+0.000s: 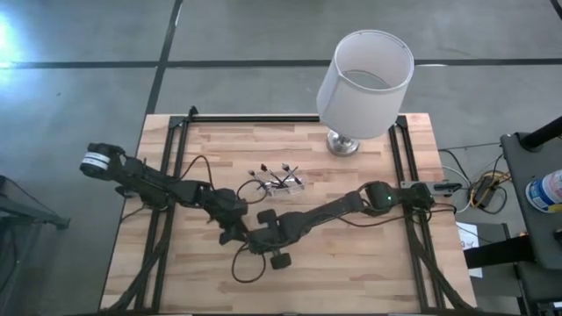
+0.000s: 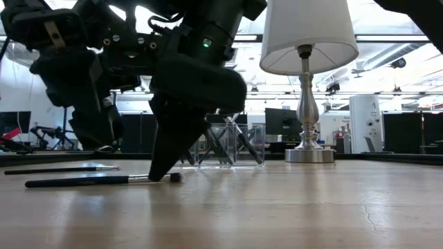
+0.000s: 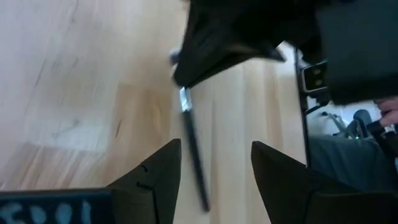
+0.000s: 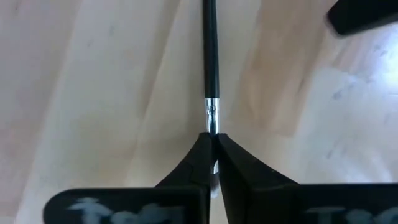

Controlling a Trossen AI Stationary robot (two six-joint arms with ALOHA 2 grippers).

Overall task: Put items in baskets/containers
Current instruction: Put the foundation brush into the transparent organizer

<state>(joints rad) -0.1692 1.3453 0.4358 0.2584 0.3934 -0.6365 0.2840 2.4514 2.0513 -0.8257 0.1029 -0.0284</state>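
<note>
On the left, our left gripper [image 1: 230, 230] hangs just above the wood with its fingers [image 3: 155, 177] apart and nothing between them, and a thin stick [image 3: 191, 146] lies on the boards in the gap it looks down. If that arm drops or swings now, we judge it could knock this stick or bump the other arm, since the two wrists sit almost touching. Just to its right, our right gripper [image 1: 263, 239] is down at the table surface with its jaws pressed together on the silvery collar of a dark-handled stick [image 4: 210, 74], which lies flat on the table [image 1: 378, 263]. We hold it near one end only, so on lifting the long handle may droop, pivot or slip out of such a narrow pinch. In the low view a second stick [image 2: 61, 169] lies just behind the pinched one, and a dragging lift could roll it away. Further right and toward the back, the clear tray [image 1: 283, 186] already holds several sticks [image 1: 274, 178] leaning crosswise; bringing another in at a slant could catch them or push the light tray. The lamp [image 1: 364, 75] stands near beyond it, within reach of a wide swing.
</note>
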